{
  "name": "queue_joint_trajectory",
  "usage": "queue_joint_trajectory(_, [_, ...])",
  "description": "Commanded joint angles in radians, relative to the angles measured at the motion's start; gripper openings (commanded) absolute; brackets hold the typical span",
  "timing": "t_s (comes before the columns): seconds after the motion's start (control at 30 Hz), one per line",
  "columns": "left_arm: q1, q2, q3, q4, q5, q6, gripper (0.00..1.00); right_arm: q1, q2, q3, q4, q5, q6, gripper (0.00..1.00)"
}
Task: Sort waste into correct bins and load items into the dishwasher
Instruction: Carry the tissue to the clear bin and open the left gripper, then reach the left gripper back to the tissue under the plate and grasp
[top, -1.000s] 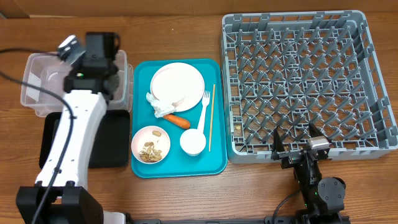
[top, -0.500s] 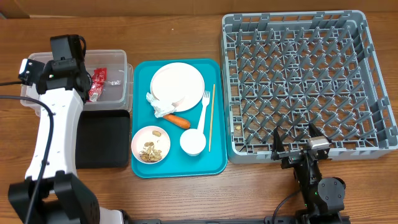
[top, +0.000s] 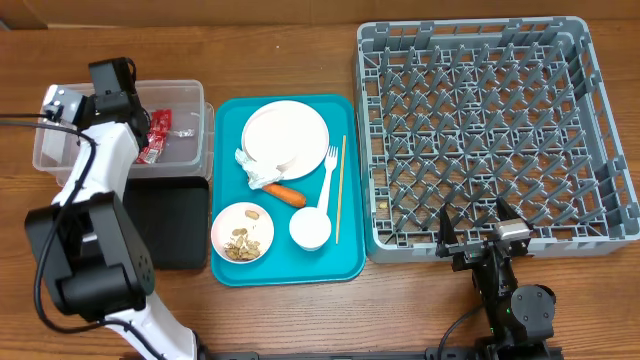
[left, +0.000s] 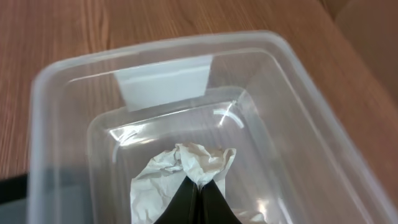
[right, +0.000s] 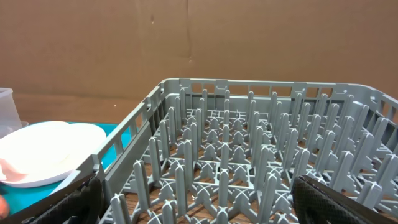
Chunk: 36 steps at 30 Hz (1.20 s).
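In the left wrist view my left gripper (left: 199, 185) is shut on a crumpled white napkin (left: 177, 167), held inside the clear tub (left: 298, 93). From overhead the left gripper (top: 85, 108) sits over the tub's left half, mostly hidden by the wrist. A red snack wrapper (top: 155, 135) lies in the tub (top: 195, 120). My right gripper (top: 475, 238) stands open at the front edge of the grey dish rack (top: 490, 130), nothing between its fingers (right: 81, 194). On the teal tray lie the plate (top: 285, 130), another napkin (top: 250, 163), the carrot piece (top: 285, 193), fork (top: 327, 175) and chopstick (top: 340, 190).
The black tray (top: 175, 225) lies in front of the tub, partly under my left arm. On the teal tray (top: 345, 265) stand a bowl of beige scraps (top: 242, 232) and a small white cup (top: 310, 228). Rack pegs (right: 217, 155) fill the right wrist view.
My left arm has swung from the tub's right side to its left end, uncovering the red wrapper in the tub. The right arm has not moved.
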Motion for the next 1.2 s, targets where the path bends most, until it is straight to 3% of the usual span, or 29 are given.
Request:
queue_joint_trajectory(0.0, [0.003, 0.032, 0.005, 0.025, -0.008, 0.127, 0.04, -0.005, -0.009, -0.011, 0.005, -0.001, 0.004, 1.0])
queue_joint_trajectory(0.53, [0.003, 0.033, 0.005, 0.042, 0.012, 0.127, 0.1, -0.005, -0.009, -0.011, 0.005, -0.001, 0.004, 1.0])
queue_joint_trajectory(0.63, [0.003, 0.033, 0.005, 0.042, 0.012, 0.127, 0.21, -0.005, -0.009, -0.011, 0.005, -0.001, 0.004, 1.0])
queue_joint_trajectory(0.77, [0.003, 0.033, 0.005, 0.042, 0.012, 0.127, 0.24, -0.005, -0.009, -0.011, 0.005, -0.001, 0.004, 1.0])
queue_joint_trajectory(0.87, [0.002, 0.033, 0.005, 0.042, 0.022, 0.127, 0.48, -0.005, -0.009, -0.011, 0.005, -0.001, 0.004, 1.0])
queue_joint_trajectory(0.9, [0.002, 0.033, 0.005, 0.042, 0.038, 0.127, 0.6, -0.005, -0.009, -0.011, 0.005, -0.001, 0.004, 1.0])
queue_joint_trajectory(0.93, [0.002, 0.033, 0.005, 0.047, 0.055, 0.127, 0.64, -0.005, -0.009, -0.011, 0.005, -0.001, 0.004, 1.0])
queue_joint_trajectory(1.07, [0.001, 0.032, 0.006, 0.062, 0.12, 0.129, 0.64, -0.005, -0.009, -0.011, 0.005, -0.001, 0.004, 1.0])
queue_joint_trajectory(1.17, [-0.011, 0.016, 0.006, 0.067, 0.156, 0.223, 0.64, -0.005, -0.009, -0.011, 0.005, -0.001, 0.004, 1.0])
